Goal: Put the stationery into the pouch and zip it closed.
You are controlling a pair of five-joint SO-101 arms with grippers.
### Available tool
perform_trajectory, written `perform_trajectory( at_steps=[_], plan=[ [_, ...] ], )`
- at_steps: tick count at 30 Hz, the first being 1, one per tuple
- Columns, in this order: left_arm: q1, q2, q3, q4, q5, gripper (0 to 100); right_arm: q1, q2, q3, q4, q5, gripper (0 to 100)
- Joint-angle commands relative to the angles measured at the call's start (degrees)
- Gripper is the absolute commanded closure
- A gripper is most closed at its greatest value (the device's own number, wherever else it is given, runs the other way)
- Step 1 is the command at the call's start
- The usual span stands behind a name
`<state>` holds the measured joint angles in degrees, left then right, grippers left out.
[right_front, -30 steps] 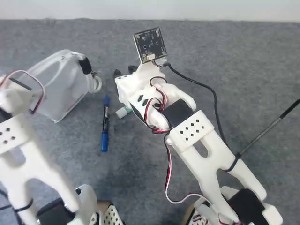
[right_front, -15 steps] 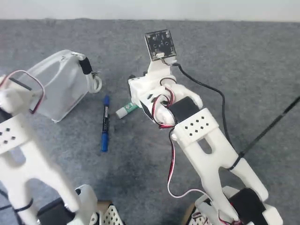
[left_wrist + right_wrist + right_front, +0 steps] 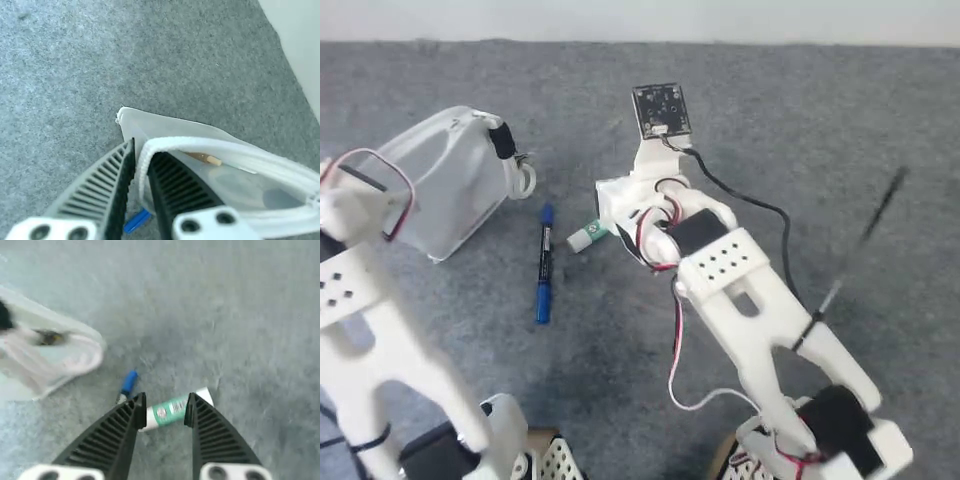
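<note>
A translucent pouch (image 3: 450,180) lies at the left of the grey carpet, its open mouth facing the middle. My left gripper (image 3: 141,147) is shut on the pouch's white rim (image 3: 200,145). A wooden stick (image 3: 202,158) lies inside the pouch. A blue pen (image 3: 544,265) lies on the carpet beside the pouch. Just right of it lies a green and white glue stick (image 3: 586,235). My right gripper (image 3: 166,407) is open and hangs over the glue stick (image 3: 175,410), one finger on each side of it. The pen's tip (image 3: 129,382) and the pouch (image 3: 45,355) lie beyond it.
The right arm (image 3: 720,265) stretches from the front right toward the middle, with its black cable (image 3: 760,200) trailing to the right. The left arm (image 3: 360,300) stands at the front left. A thin black rod (image 3: 860,240) slants across the far right. A pale wall borders the carpet's far edge.
The right arm's wrist has shifted to the right and a little down, which uncovers more of the glue stick. The pouch, the pen and the left arm have stayed put.
</note>
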<state>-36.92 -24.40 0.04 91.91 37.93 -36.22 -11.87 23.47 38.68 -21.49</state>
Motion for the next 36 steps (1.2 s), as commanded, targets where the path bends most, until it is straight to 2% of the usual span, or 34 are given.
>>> perform_trajectory(
  at_steps=[1, 8, 20, 36],
  plan=[
    [-0.44, -0.35, -2.24, -2.02, 0.62, 99, 0.57, 1.19, -5.71, 1.27, -3.52, 87.5],
    [-0.44, -0.35, -2.24, -2.02, 0.62, 99, 0.40, 6.29, -10.99, 6.20, -9.14, 87.5],
    [-0.44, -0.35, -2.15, -2.02, 0.62, 99, -0.04, 11.38, -11.43, 5.76, -11.08, 87.5],
    [-0.44, -0.35, -2.24, -2.11, 0.62, 99, -1.27, 26.24, -25.67, 15.69, -18.11, 87.5]
  ],
)
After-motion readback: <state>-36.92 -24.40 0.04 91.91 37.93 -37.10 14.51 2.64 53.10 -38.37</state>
